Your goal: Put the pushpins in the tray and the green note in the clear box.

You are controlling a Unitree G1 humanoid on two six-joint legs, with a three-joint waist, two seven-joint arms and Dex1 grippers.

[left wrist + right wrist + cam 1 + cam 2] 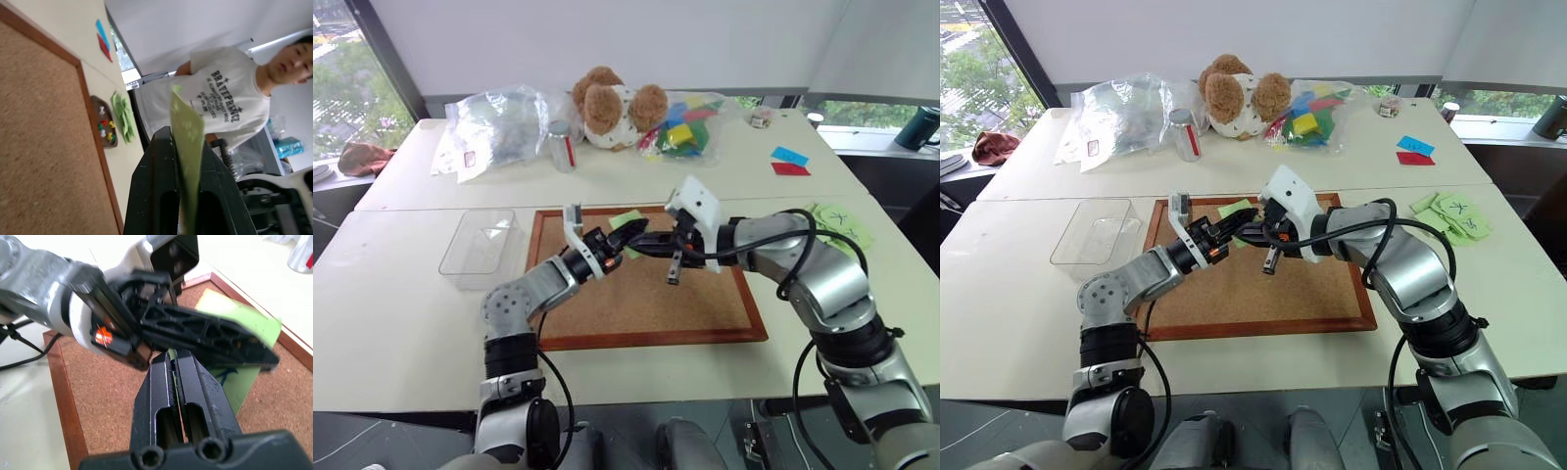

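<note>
2 tools are meeting over the far edge of the cork board (646, 294). My left tool (631, 238) is pinching the green note (188, 147) edge-on between its closed fingers, holding it above the board. My right tool (174, 369) is closed too, its fingers pressed together with a sliver of the same note between their tips, just beside the left tool. 1 clear box (480, 245) is sitting on the bench (401, 323) to the left of the board, well apart from the note. 1 tray (105, 128) is lying just off the board's right edge, with small coloured pushpins (104, 128) inside it, beside a pile of green notes (837, 223). 1 person in a white printed T-shirt (220, 95) is standing past the bench.
</note>
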